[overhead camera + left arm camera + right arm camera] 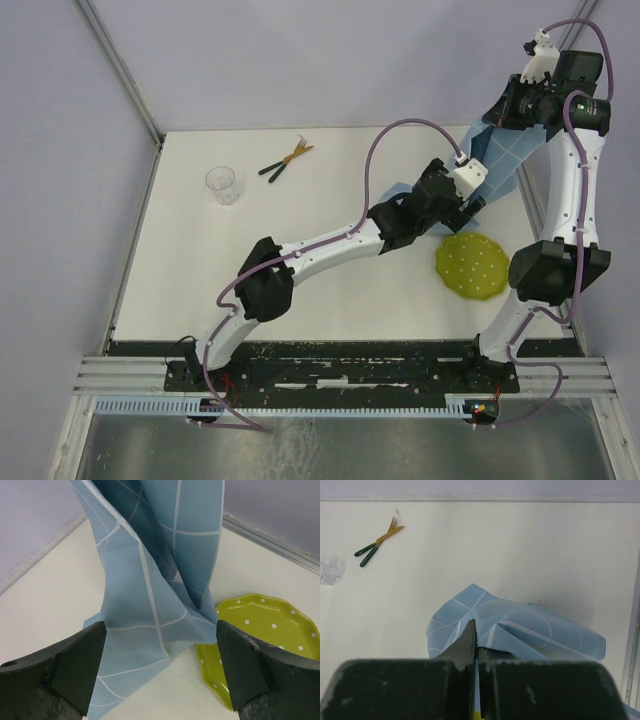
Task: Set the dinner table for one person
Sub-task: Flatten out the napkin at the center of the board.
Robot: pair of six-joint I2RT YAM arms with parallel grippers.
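A light-blue cloth with white grid lines (503,158) hangs over the back right of the off-white dinner table (300,285). My right gripper (508,112) is raised high and shut on the cloth's upper edge (520,630); in the right wrist view the jaws (477,640) pinch the fabric. The cloth's lower corner (145,645) trails on the table. My left gripper (475,207) is raised beside the hanging cloth and open; its fingers (75,670) stand wide apart, touching nothing. A lime-green dotted plate (471,265) lies just right of the left gripper, also seen in the left wrist view (260,630).
A clear glass (225,184) stands at the back left. A fork and knife with dark green handles (285,160) lie crossed near the back edge, also in the right wrist view (377,542). A metal rail (545,215) borders the table's right side.
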